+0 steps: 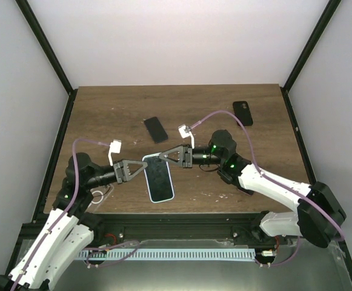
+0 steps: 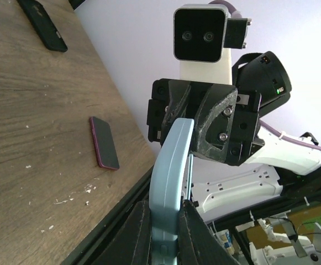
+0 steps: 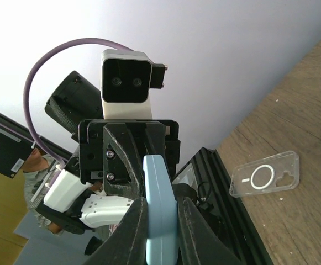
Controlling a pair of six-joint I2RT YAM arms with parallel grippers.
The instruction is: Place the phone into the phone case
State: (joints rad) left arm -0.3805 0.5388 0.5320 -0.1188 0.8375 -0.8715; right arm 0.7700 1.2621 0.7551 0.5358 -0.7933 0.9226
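Note:
A light blue phone case [image 1: 159, 177] with a dark phone screen in it hangs high over the middle of the table, held between both grippers. My left gripper [image 1: 142, 168] is shut on its left side; in the left wrist view [image 2: 164, 207] the fingers [image 2: 140, 229] clamp the blue case [image 2: 170, 165], and a thin dark edge [image 2: 189, 176] stands slightly off the case's right face. My right gripper [image 1: 165, 157] is shut on the case's far end; in the right wrist view [image 3: 160, 204] its fingers [image 3: 133, 226] pinch the case [image 3: 159, 193].
A black phone [image 1: 156, 129] lies mid-table and another dark phone [image 1: 243, 113] at the back right. A clear case [image 3: 265, 175] lies near the front left edge. A dark phone with a magenta rim [image 2: 104, 142] shows in the left wrist view.

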